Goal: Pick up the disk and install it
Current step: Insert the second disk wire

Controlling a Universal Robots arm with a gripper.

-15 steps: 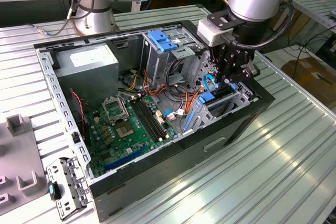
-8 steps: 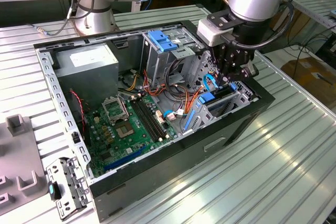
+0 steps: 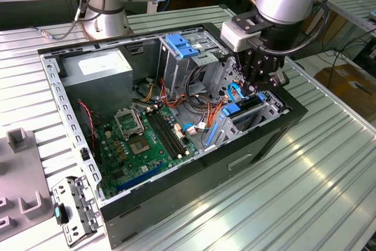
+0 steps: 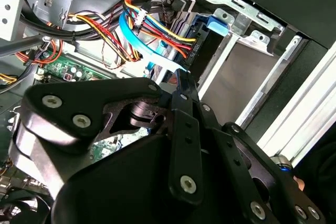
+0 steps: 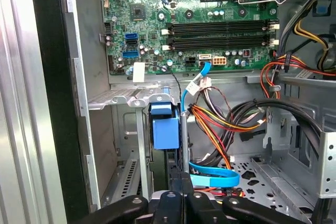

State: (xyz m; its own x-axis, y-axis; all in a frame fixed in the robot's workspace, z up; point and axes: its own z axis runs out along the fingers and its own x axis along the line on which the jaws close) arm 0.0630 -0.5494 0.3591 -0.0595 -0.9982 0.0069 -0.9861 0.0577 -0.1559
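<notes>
Exterior view, gripper [image 3: 258, 88] low in open case [image 3: 282, 123], over disk [image 3: 245, 110].

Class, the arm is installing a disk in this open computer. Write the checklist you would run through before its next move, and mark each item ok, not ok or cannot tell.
1. Access to the case: ok. Its side is off and the inside is open from above.
2. Gripper position: ok. It hangs just over the drive bay at the case's corner, on the exterior view's right.
3. Disk location: ok. It stands on edge in that bay, with its blue rail showing.
4. Disk fully seated: cannot tell.
5. Gripper's hold on the disk: cannot tell.
6. Cable clearance: not ok. A blue flat cable loops close beside the gripper.
</notes>
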